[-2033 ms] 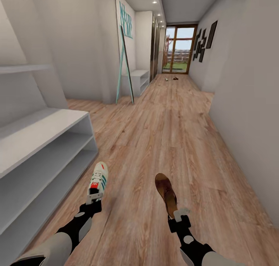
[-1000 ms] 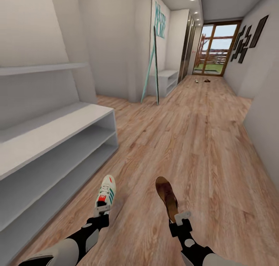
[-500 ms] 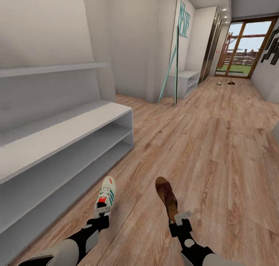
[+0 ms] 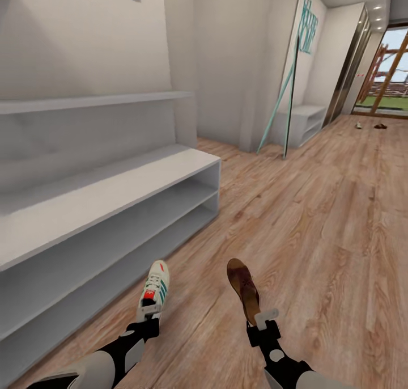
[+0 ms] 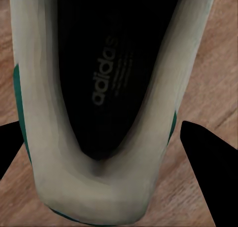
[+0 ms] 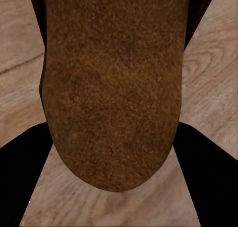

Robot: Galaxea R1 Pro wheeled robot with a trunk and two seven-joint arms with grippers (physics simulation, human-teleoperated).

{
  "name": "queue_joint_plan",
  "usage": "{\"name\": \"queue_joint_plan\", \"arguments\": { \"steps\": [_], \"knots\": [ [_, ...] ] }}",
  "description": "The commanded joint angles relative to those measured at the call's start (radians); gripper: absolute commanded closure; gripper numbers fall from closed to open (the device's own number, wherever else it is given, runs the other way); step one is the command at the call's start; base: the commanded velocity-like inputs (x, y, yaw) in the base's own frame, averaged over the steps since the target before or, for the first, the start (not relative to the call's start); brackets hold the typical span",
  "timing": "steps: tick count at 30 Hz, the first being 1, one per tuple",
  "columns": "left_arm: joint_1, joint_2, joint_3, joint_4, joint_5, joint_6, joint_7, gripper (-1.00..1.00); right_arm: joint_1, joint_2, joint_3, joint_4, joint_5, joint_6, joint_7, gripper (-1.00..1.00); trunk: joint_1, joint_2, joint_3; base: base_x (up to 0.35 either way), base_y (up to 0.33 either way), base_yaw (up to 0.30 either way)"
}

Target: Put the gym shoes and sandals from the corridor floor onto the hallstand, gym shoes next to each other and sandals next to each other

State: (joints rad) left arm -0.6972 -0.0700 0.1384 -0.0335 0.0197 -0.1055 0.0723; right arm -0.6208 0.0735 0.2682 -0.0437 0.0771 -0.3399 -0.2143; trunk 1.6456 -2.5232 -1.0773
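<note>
The left hand (image 4: 149, 320), low and left of centre in the head view, is closed on the heel of a gym shoe (image 4: 155, 291), which juts forward above the corridor floor (image 4: 317, 236); in the left wrist view its dark fingers (image 5: 206, 162) flank the white heel of that gym shoe (image 5: 99, 177). The right hand (image 4: 262, 318), low and right of centre, grips a sandal (image 4: 243, 290) by its heel in the same way, the brown sole (image 6: 111, 88) sitting between the two dark fingers (image 6: 27, 172) in the right wrist view.

Outward from the hands, the hallstand (image 4: 107, 187) takes up the left half of the head view, its bench top and two open shelf compartments bare. Over the last two seconds the whole picture has swung: the hallstand has slid from the left edge toward the middle, and the glass door has drifted to the upper right edge (the camera turning, not the furniture moving), while both arms and their loads have kept their places in the frame. I judge the robot is turning to face the rack, ready to set these two down.

At the upper right, two small things (image 4: 369, 126) lie on the floor near the door, probably the other shoe and sandal, though too small to tell.
</note>
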Motion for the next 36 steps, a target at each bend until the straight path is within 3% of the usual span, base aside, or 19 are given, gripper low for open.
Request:
{"name": "queue_joint_plan", "arguments": {
  "steps": [1, 36],
  "knots": [
    [-0.001, 0.000, 0.005, 0.001, 0.002, -0.004, 0.002, 1.00, -0.001, 0.001, 0.003, 0.001, 0.009, -0.001, -0.008, 1.00, 0.000, 0.000, -0.001, 0.000, 0.000, 0.300],
    [-0.001, -0.005, 0.004, 0.000, 0.005, -0.004, 0.001, 1.00, 0.000, 0.006, 0.003, 0.002, 0.007, -0.001, -0.008, 1.00, 0.000, 0.000, -0.001, 0.000, 0.000, 0.300]
  ]
}}
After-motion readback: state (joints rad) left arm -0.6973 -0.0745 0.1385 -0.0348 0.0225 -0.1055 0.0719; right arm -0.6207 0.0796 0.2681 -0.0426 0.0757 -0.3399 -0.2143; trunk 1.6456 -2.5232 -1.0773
